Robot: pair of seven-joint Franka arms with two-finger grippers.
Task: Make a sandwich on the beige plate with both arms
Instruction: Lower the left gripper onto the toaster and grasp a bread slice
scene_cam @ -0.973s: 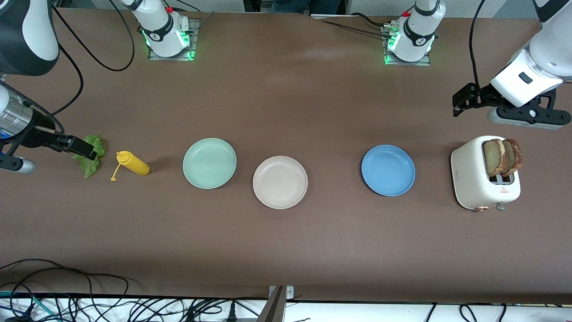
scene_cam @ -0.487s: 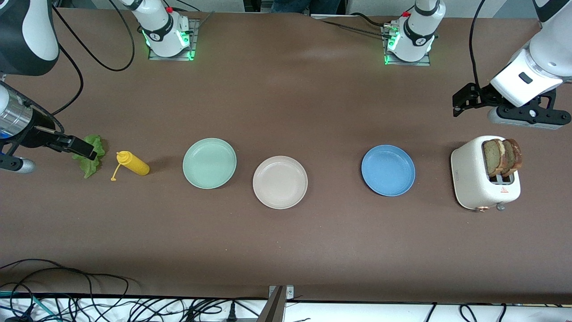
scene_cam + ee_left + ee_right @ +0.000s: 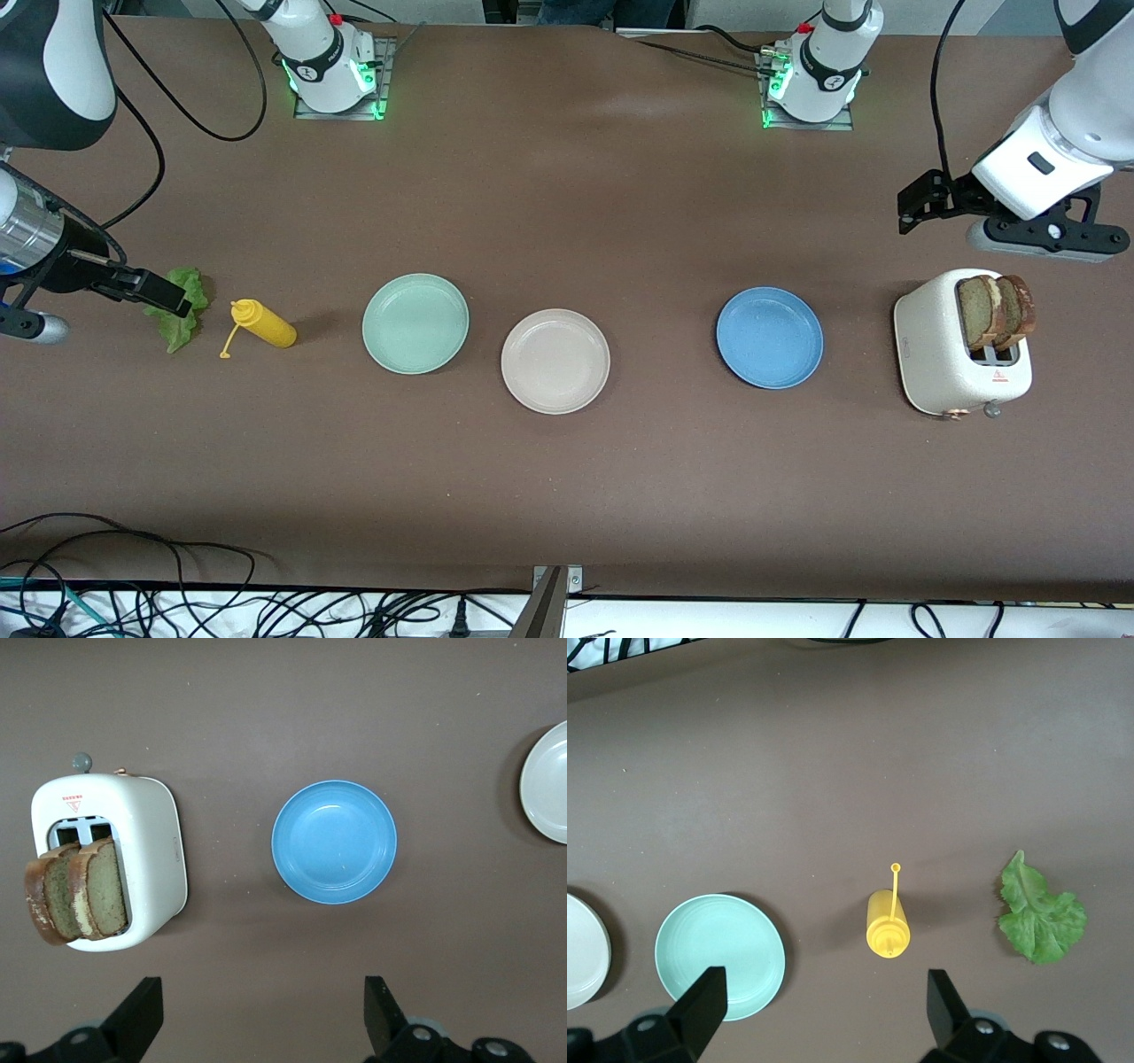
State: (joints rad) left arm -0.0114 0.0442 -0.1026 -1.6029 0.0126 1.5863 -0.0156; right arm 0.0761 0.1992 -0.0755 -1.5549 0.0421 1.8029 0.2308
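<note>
My fingers (image 3: 142,1014) look like matt black plastic. The table (image 3: 567,487) is a dull brown, faintly grainy sheet. The beige plate (image 3: 555,361) is smooth and matt; the blue plate (image 3: 334,842) carries a soft sheen. The toaster (image 3: 941,347) has a smooth cream shell. The bread slices (image 3: 75,890) look porous with rough dark crust. The lettuce (image 3: 1039,921) is ruffled, and the yellow bottle (image 3: 887,931) is smooth plastic.
</note>
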